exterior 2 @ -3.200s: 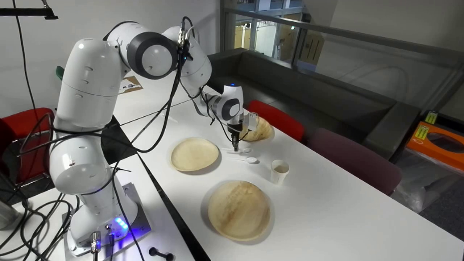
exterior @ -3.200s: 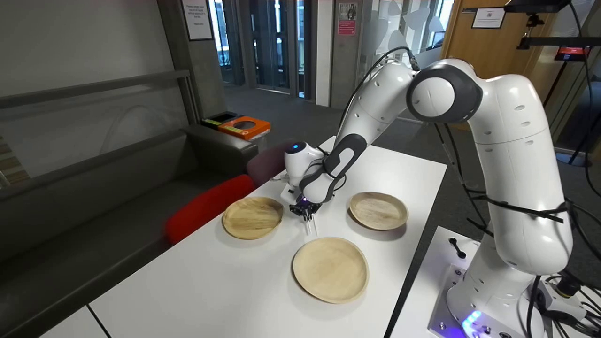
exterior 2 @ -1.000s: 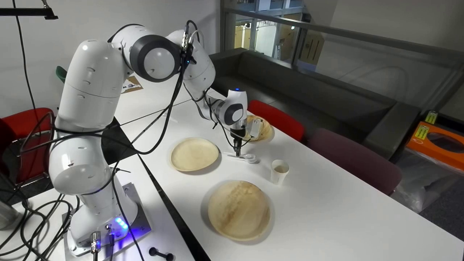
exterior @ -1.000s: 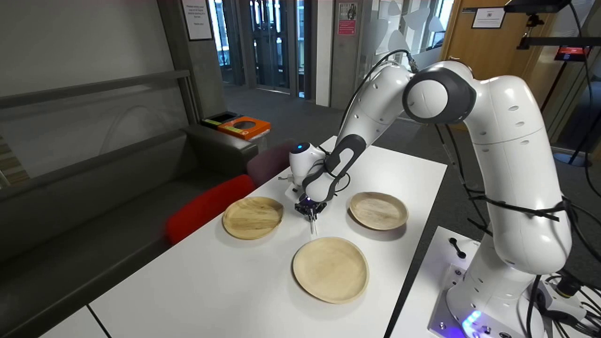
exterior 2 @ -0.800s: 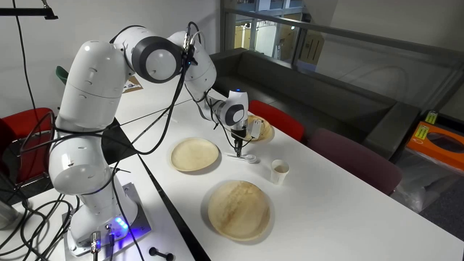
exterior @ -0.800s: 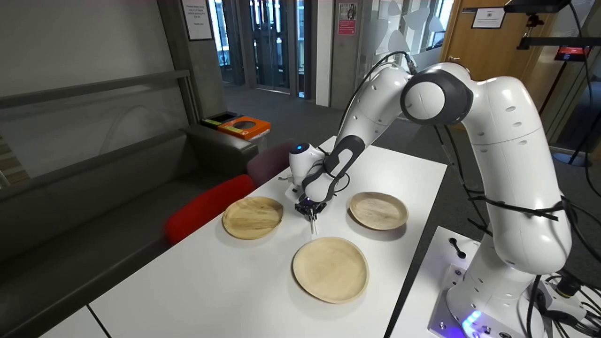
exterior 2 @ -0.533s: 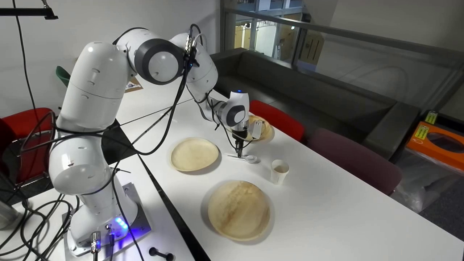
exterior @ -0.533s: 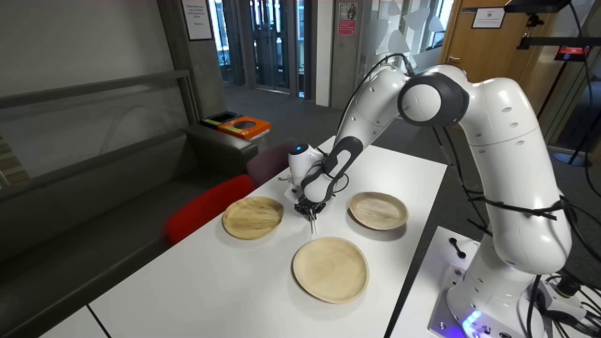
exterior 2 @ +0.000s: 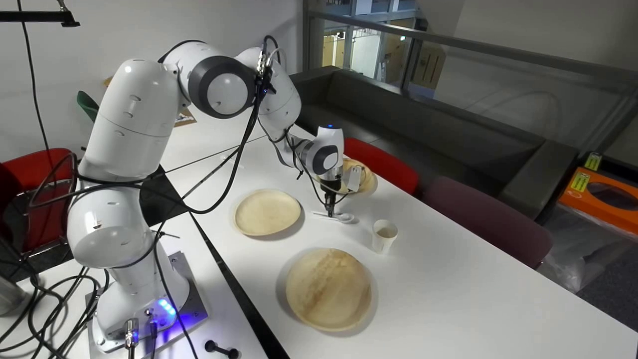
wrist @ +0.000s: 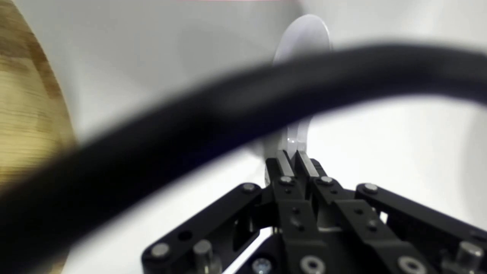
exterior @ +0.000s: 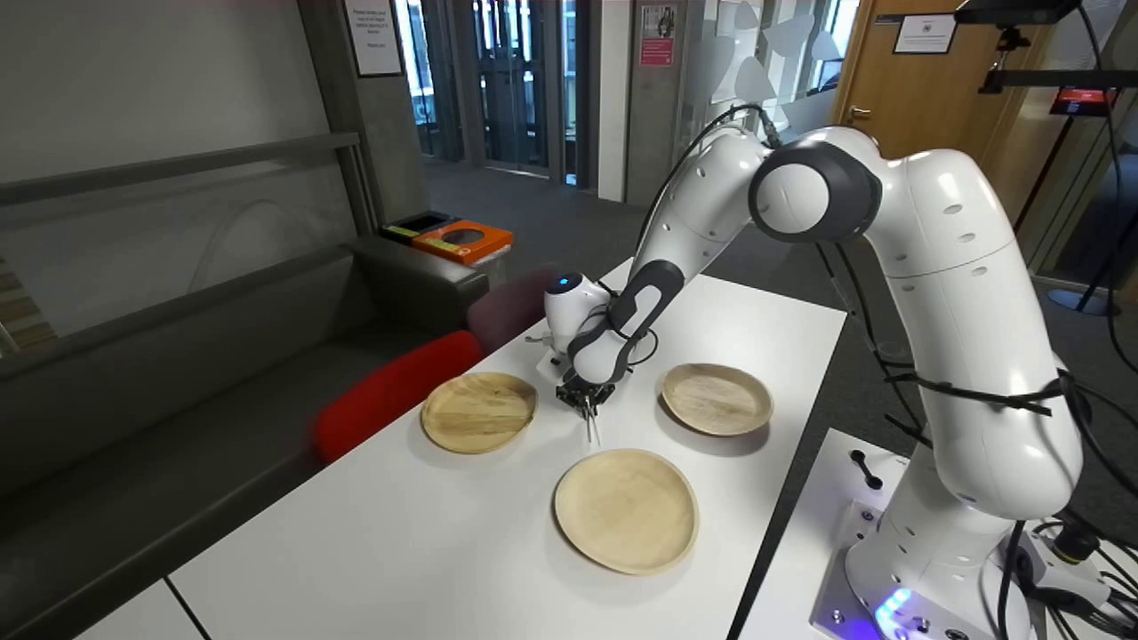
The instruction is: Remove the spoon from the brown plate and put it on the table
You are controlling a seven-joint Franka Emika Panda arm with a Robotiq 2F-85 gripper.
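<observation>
Wrist view: thick black cable, blurred, crosses the slim whitish spoon, hiding its middle; round wood-grained dish cut off at left. In an exterior view, a second pale handle close beside it. Black jointed claw drawn together, pinching the spoon's handle; cannot tell if the spoon touches the long white-topped table. In an exterior view, shallow round tan-brown plate near, apart from the spoon; pale round plate left, whitish cup right. Tabletop runs on rightward; dark gap edges it left.

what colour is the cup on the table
White on the outside; the cup shows best in an exterior view.
</observation>
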